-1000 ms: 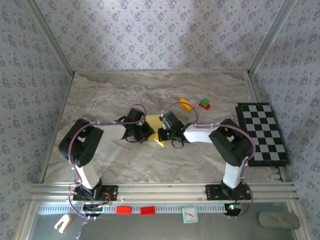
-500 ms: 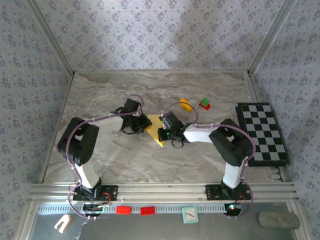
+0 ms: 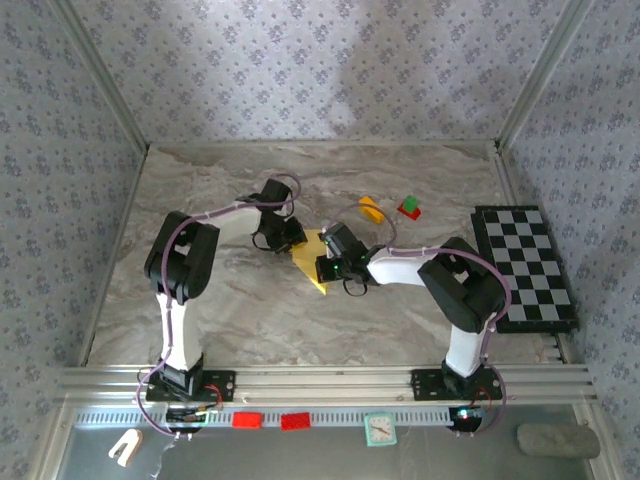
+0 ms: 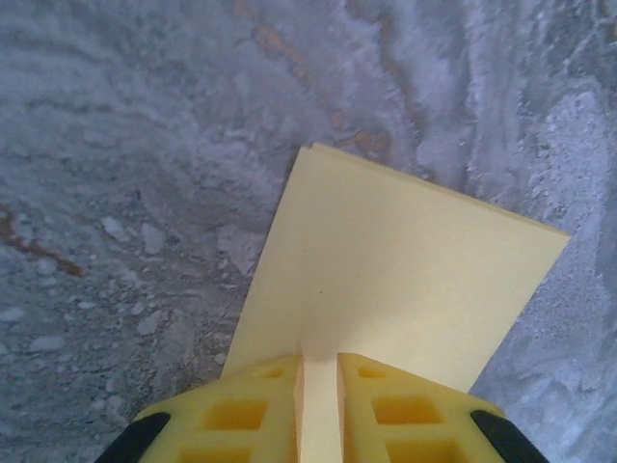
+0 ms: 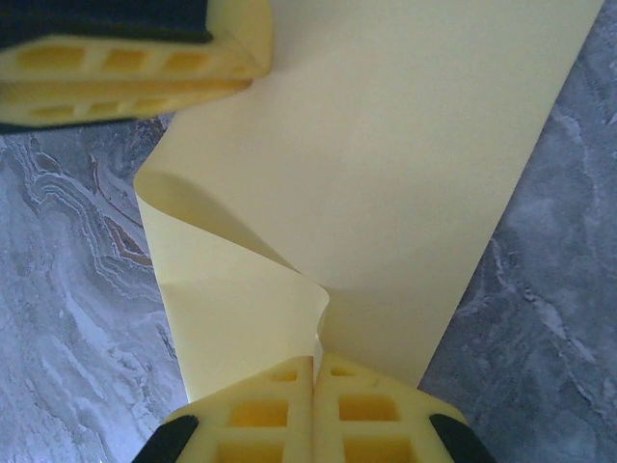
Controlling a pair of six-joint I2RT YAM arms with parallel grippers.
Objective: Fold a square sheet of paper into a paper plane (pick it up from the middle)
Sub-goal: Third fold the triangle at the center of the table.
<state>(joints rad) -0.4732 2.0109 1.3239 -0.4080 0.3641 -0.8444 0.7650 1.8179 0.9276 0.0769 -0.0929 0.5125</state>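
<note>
— How much of the square sheet of paper can you see?
— From above, little. Both arms meet over it mid-bench, and its folds are hard to make out. The right wrist view shows one flap curled over, the far edge cut off.
— And the grippers?
— The left gripper is closing on the sheet's edge. The right gripper is clenched on the curled fold.
— Surroundings?
— A grey marbled bench, flowered wallpaper on the walls, and a checkered board at the right.

White-and-black arms, purple cables, yellow claws.
</note>
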